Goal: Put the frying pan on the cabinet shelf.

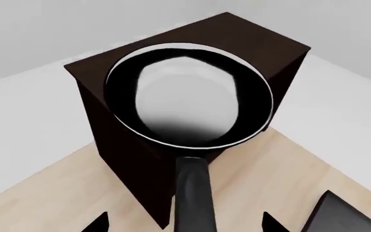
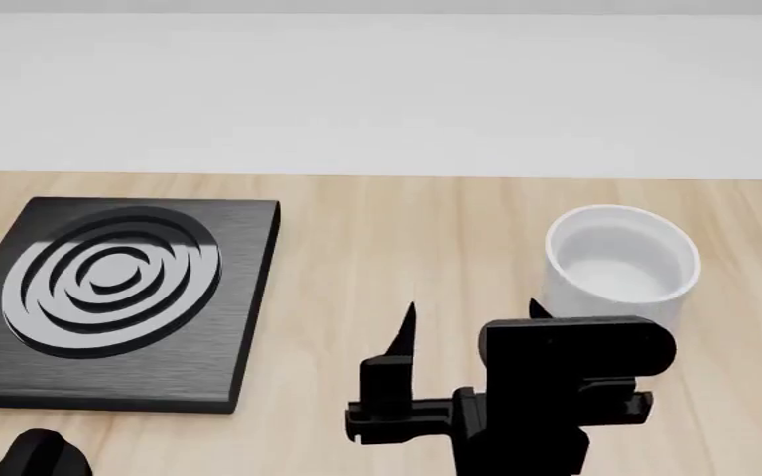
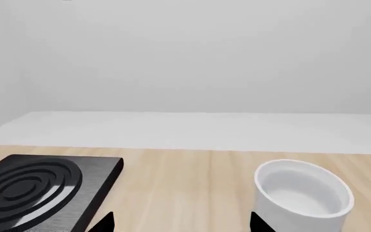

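In the left wrist view the frying pan [image 1: 189, 99], black with a glossy inside and a thin pale rim, lies over the top of the dark brown cabinet [image 1: 102, 65]. Its rim overhangs the cabinet's near edge. I cannot tell whether it rests on the top or hangs just above it. Its black handle [image 1: 195, 193] runs back between the fingertips of my left gripper [image 1: 185, 224], which stand wide apart and clear of it. My right gripper [image 2: 471, 317] is open and empty over the wooden table, also in the right wrist view [image 3: 182, 224]. Pan and cabinet are out of the head view.
A flat square black burner plate [image 2: 116, 297] with raised rings lies at the table's left, also in the right wrist view [image 3: 37, 188]; a corner shows in the left wrist view [image 1: 347, 217]. A white cup [image 2: 619, 263] stands right of my right gripper [image 3: 305, 195].
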Motion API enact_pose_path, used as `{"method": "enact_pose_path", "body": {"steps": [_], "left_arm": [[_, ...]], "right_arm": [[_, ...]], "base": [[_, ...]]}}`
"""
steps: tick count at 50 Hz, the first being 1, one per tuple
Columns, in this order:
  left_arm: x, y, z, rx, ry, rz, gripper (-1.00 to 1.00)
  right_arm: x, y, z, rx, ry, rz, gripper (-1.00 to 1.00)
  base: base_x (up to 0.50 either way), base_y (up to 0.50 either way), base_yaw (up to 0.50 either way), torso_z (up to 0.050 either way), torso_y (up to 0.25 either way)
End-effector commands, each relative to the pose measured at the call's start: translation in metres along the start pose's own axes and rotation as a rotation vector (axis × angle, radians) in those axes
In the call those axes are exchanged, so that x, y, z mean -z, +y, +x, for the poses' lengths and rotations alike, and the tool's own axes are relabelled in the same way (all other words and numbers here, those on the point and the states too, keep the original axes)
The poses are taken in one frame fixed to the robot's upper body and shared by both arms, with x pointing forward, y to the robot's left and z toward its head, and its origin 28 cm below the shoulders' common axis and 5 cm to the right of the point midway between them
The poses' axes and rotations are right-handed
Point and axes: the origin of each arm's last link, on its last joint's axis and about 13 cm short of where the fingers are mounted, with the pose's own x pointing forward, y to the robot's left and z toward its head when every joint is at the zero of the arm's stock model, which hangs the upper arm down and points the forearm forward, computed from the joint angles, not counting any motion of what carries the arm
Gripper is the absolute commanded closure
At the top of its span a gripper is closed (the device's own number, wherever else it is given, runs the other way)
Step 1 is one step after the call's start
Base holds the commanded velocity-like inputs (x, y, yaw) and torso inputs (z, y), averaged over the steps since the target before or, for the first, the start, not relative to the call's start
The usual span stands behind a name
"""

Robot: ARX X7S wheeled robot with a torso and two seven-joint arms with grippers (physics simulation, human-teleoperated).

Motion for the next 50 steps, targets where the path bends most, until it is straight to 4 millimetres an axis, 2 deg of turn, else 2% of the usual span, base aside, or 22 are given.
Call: {"method": "enact_pose_path", "body": {"steps": [1,16,28,39,44,50], "left_arm": [[-0.02,-0.002,-0.012,0.03,-0.053,0.031,-1.0],[-0.04,0.012,-0.021,0.049,-0.114,0.088,-1.0],[-0.043,0.024,-0.046,0.06,-0.154,0.102,-1.0],[-0.031,0.026,-0.07,0.107,-0.182,0.12,-1.0],[-0.017,0.025,-0.081,0.171,-0.205,0.127,-1.0],[-0.006,0.026,-0.081,0.238,-0.223,0.155,-1.0]], "right_arm": [[-0.001,0.0,-0.002,-0.001,-0.009,0.005,-1.0],[-0.005,0.0,-0.006,0.0,-0.028,0.01,-1.0],[-0.004,0.001,-0.01,-0.003,-0.035,0.012,-1.0],[-0.001,0.002,-0.021,-0.004,-0.043,0.018,-1.0],[0.0,0.003,-0.03,-0.003,-0.053,0.019,-1.0],[-0.005,0.003,-0.035,-0.004,-0.071,0.014,-1.0]], "base": [[0.0,0.0,0.0,0.0,0.0],[0.0,0.0,0.0,0.0,0.0],[0.0,0.0,0.0,0.0,0.0],[0.0,0.0,0.0,0.0,0.0],[0.0,0.0,0.0,0.0,0.0],[0.0,0.0,0.0,0.0,0.0]]}}
